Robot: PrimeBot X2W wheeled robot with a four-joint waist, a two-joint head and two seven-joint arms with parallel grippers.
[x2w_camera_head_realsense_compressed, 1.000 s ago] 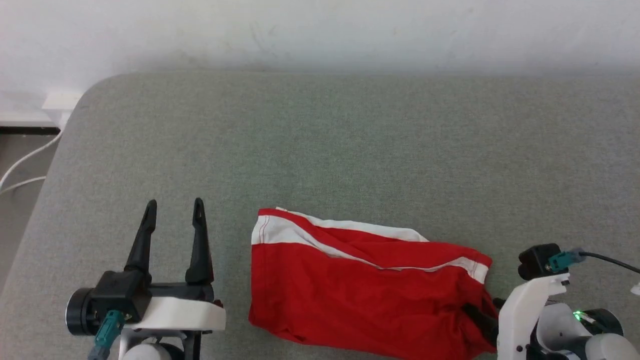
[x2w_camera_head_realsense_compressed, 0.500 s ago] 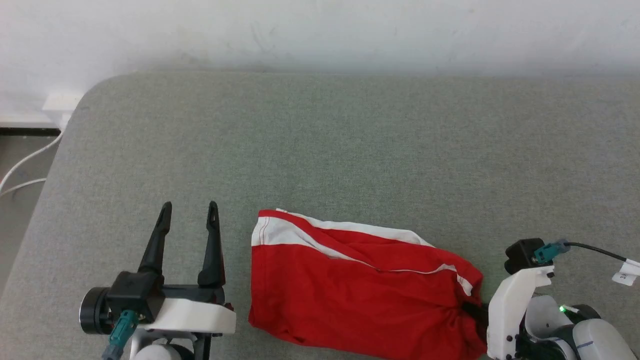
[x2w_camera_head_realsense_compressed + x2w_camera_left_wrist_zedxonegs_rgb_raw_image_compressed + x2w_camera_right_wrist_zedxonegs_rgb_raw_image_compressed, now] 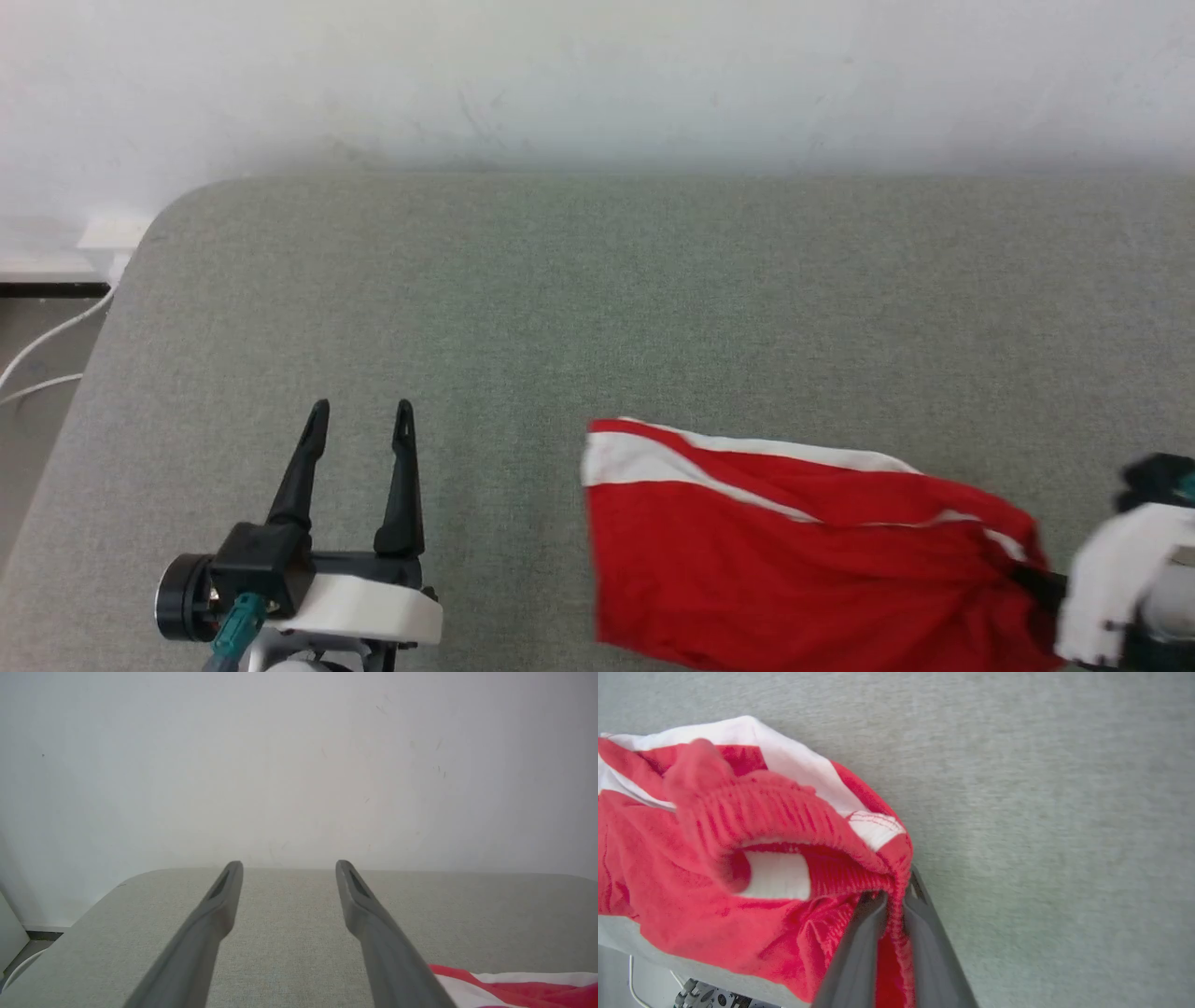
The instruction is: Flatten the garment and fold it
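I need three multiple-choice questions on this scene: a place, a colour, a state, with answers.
1. Where do the red shorts lie on the grey padded surface?
A. By the far wall.
B. Near the robot, to the right of the left gripper.
C. Under the left gripper.
2. What colour is the shorts' side stripe?
A. Blue.
B. Yellow.
C. White.
3. How is the right gripper?
A. Shut on the shorts' waistband.
B. Open, above the shorts.
C. Open, on bare surface.
Answers: 1 B, the head view shows it; 2 C, the broad stripe is white; 3 A, its fingers pinch the ribbed band.
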